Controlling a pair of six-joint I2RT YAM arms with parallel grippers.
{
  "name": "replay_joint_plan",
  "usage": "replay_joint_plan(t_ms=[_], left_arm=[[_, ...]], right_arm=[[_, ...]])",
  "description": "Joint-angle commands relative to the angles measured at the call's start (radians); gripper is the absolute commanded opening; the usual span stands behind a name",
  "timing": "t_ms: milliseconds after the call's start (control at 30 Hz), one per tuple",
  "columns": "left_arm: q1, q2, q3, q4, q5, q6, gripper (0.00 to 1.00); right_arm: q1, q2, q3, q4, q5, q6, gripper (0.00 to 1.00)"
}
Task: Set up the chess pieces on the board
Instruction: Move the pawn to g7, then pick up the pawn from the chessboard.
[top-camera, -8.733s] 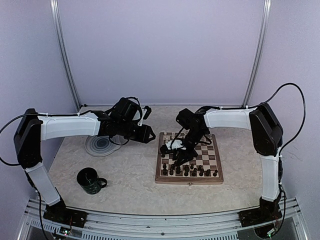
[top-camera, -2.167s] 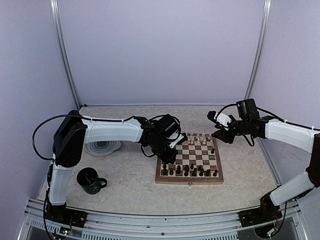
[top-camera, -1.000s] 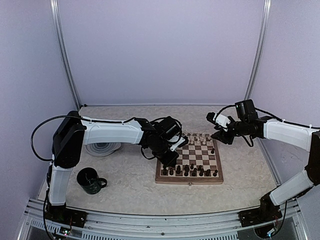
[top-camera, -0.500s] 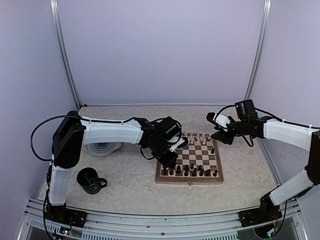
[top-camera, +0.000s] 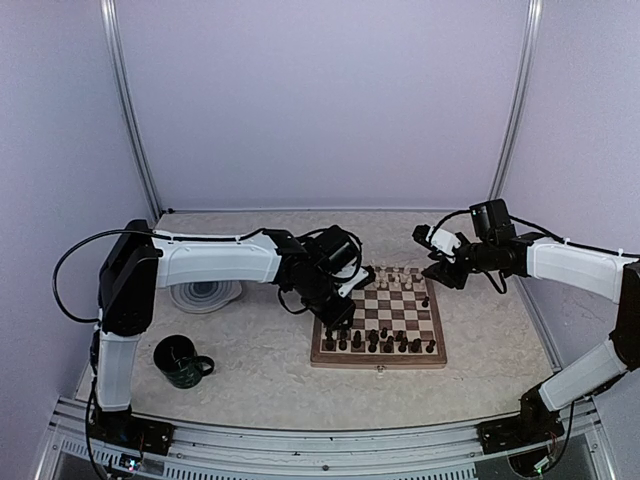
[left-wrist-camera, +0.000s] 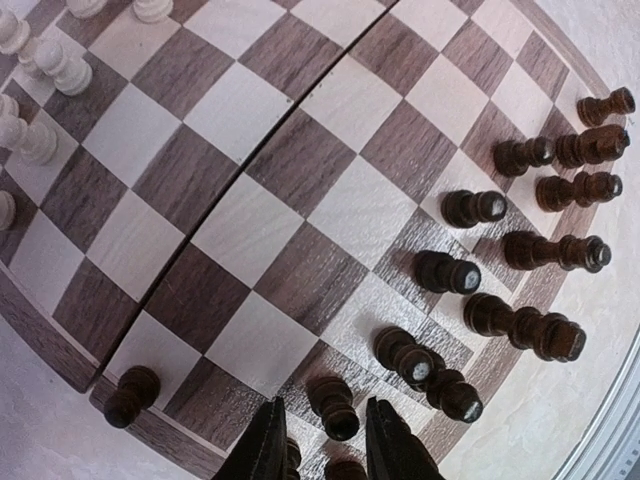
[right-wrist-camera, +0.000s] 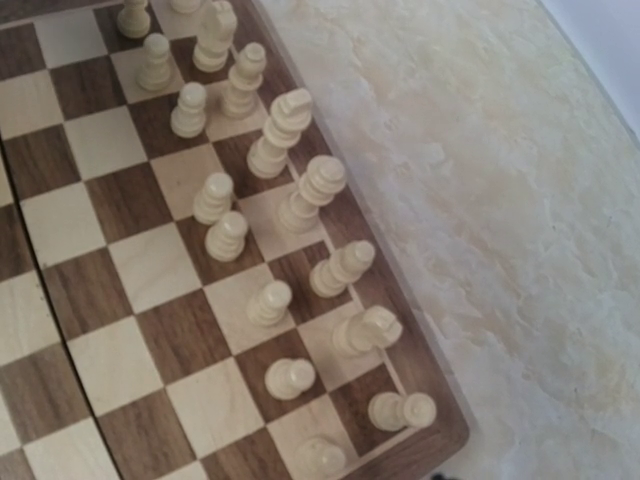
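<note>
1. The board (top-camera: 377, 363) lies flat on the desk (top-camera: 270, 375), a little right of the middle, with its clasp toward the near edge.
2. The pale chess pieces (top-camera: 397, 277) stand in rows along the side of the board that faces the desk's far edge. The right wrist view shows them (right-wrist-camera: 283, 130) two deep beside the rim.
3. The dark chess pieces (top-camera: 380, 342) crowd the side toward the near edge. The left wrist view shows them (left-wrist-camera: 540, 250) in loose, uneven rows, with one dark pawn (left-wrist-camera: 130, 393) standing apart on an edge square.
4. The left hand (top-camera: 338, 308) hangs low over the board's left edge. Its fingers (left-wrist-camera: 268, 452) are narrowly parted, and a dark pawn (left-wrist-camera: 333, 408) stands just past the tips. I cannot tell whether they touch it.
5. The right hand (top-camera: 438, 272) hovers just off the board's far right corner. Its fingers do not show clearly, so I cannot tell how wide it is.
6. A dark mug (top-camera: 182, 361) sits toward the desk's near left corner, and a grey plate (top-camera: 205, 294) lies by the left edge.
</note>
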Motion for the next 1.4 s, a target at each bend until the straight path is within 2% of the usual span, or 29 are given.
replay_joint_plan(t_ms=[0, 67, 233, 333, 400, 600, 1067, 1367], left_arm=[[0.017, -0.061, 0.055, 0.040, -0.004, 0.020, 0.30], [0.027, -0.070, 0.083, 0.044, -0.003, 0.030, 0.32], [0.086, -0.124, 0.109, 0.098, -0.035, 0.044, 0.35], [0.130, -0.185, 0.043, 0.194, -0.154, 0.031, 0.39], [0.155, -0.224, -0.017, 0.256, -0.189, 0.024, 0.40], [0.199, -0.288, -0.146, 0.341, -0.152, -0.006, 0.40], [0.203, -0.273, -0.152, 0.329, -0.132, 0.000, 0.41], [0.208, -0.262, -0.146, 0.324, -0.130, -0.003, 0.41]], right_arm=[[0.008, 0.014, 0.006, -0.012, 0.006, 0.009, 0.47], [-0.003, 0.020, 0.014, -0.028, -0.009, 0.007, 0.46], [-0.051, 0.108, 0.086, -0.185, -0.178, 0.018, 0.42], [-0.054, 0.171, 0.110, -0.238, -0.219, 0.024, 0.40], [-0.055, 0.205, 0.123, -0.252, -0.214, 0.031, 0.40], [-0.055, 0.256, 0.149, -0.256, -0.179, 0.062, 0.39], [-0.060, 0.285, 0.134, -0.254, -0.094, 0.071, 0.32], [-0.076, 0.285, 0.131, -0.263, -0.101, 0.068, 0.14]])
